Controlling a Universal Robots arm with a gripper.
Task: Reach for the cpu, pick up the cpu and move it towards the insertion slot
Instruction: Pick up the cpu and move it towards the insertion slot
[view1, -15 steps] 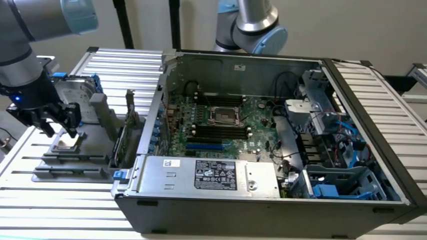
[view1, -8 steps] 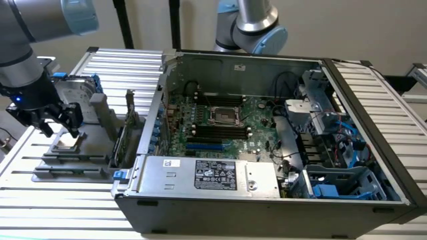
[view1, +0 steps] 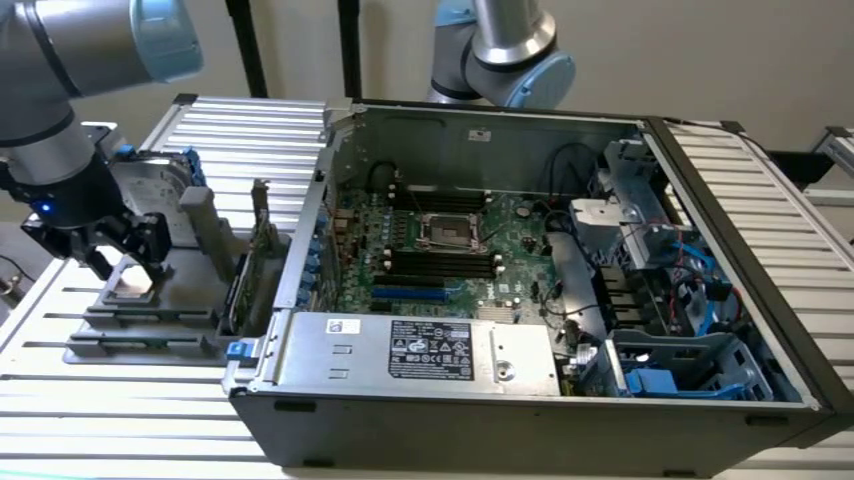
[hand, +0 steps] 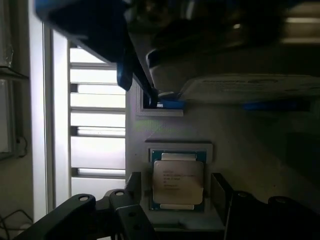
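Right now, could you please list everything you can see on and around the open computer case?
cpu: one, silver top with teal-green rim, seated in the grey holder.
grey holder: one, grey, on the table at the exterior view's left, beside the case.
hard drive: one, silver with blue rails, behind the holder.
computer case: one, dark grey, open, mid-table.
insertion slot: one, silver frame with dark centre, on the board inside the case.
memory slots: several, black, flanking the insertion slot.
power supply: one, silver, labelled, along the case's near edge.
table: one, silver, slatted, under everything.
pincer: one, black, open, straddling the cpu.
arm: one, silver with blue caps, above the holder.
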